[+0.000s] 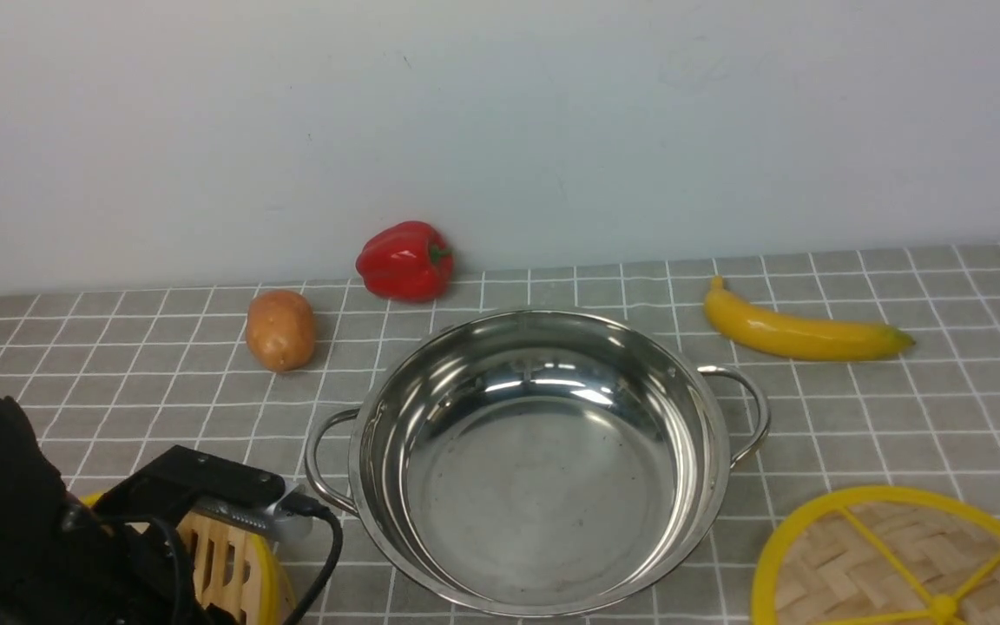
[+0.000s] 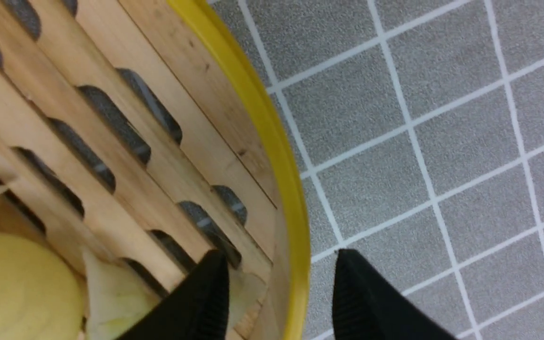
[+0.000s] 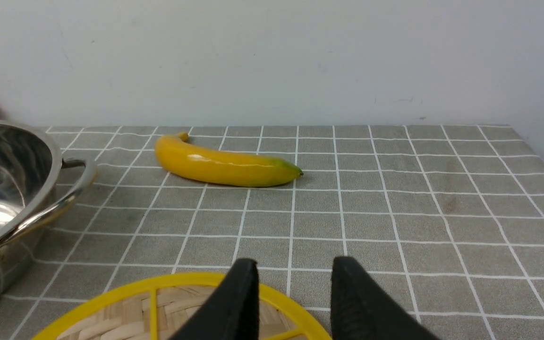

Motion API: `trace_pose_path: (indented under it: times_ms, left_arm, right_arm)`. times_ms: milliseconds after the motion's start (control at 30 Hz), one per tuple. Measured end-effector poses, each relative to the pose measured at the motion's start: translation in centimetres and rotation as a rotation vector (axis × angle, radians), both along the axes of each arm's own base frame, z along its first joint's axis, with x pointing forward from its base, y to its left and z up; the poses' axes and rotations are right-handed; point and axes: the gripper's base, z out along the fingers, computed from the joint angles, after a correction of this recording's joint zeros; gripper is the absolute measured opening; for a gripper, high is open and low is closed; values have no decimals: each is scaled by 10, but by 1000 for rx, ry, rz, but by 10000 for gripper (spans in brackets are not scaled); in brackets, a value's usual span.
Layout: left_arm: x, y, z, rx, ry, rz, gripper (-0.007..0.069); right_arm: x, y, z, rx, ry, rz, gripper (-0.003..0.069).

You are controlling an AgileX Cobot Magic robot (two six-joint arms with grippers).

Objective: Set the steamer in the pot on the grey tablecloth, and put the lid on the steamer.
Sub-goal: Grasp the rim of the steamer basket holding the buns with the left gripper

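Steamer (image 2: 168, 156) is set on cloth (image 1: 899, 391), near-left of empty pot (image 1: 543, 347). Left gripper (image 2: 281, 257) is spread astride its rim, unclamped. If pinched shallow, it could tilt and slip.

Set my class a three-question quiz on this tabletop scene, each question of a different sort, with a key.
1. True or false: the wide shiny stainless-steel pot is empty.
2. Which lies on the grey gridded tablecloth nearest the pot's right handle? A) yellow banana; B) red pepper; C) brown potato.
3. Fill in: the left gripper's fingers straddle the yellow rim of the ____.
Key: 1 true; 2 A; 3 round slatted bamboo steamer.
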Motion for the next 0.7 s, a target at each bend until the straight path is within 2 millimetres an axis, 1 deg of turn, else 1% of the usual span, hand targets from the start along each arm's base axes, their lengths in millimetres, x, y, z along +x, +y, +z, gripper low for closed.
trace_pose_path:
  times_ms: [267,567,633,700]
  left_arm:
    - [6,-1,-10,-6,25,17,295]
    - [9,-2,-24,-4,92,18,295]
    - [10,-2,-27,-2,106,18,283]
    - [10,-2,-28,-4,110,20,247]
  right_arm:
    - [0,0,0,0,0,0,243]
    - [0,0,0,0,0,0,243]
    - [0,0,0,0,0,0,243]
    - [0,0,0,0,0,0,243]
